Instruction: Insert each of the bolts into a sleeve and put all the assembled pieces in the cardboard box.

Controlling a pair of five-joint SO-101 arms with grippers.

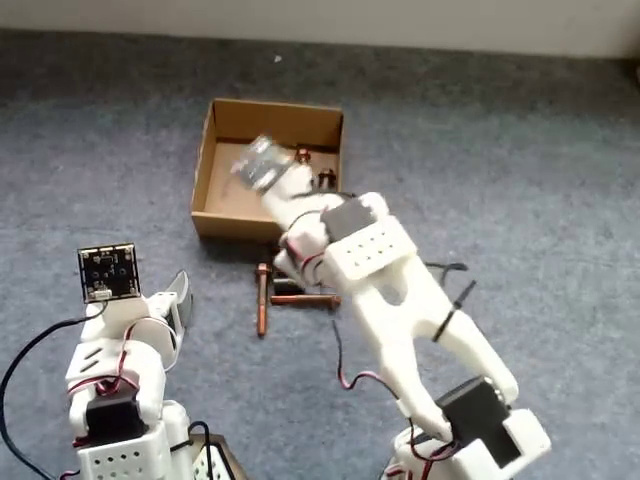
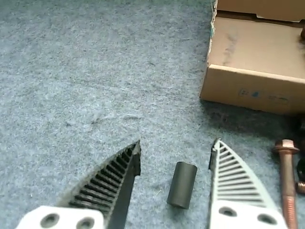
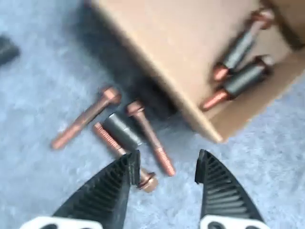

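Grey sleeve (image 2: 182, 184) btwn tips of open left tool (image 2: 177, 142), not gripped. Round, could roll away if pinched crooked. Right tool (image 3: 167, 152) open too, above bolts (image 3: 147, 134) nr cardboard box (image 3: 162, 52).

The grey carpeted surface (image 1: 520, 140) is carrying the cardboard box (image 1: 205, 170); three loose bolts (image 3: 85, 118) and one dark sleeve (image 3: 123, 130) are lying together beside it, another sleeve (image 2: 182, 184) lying apart.

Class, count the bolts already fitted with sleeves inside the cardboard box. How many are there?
2. One assembled bolt lies near a corner of the cardboard box; the second assembled bolt is right beside it, roughly parallel. Part of the box is out of view, so more may be hidden.
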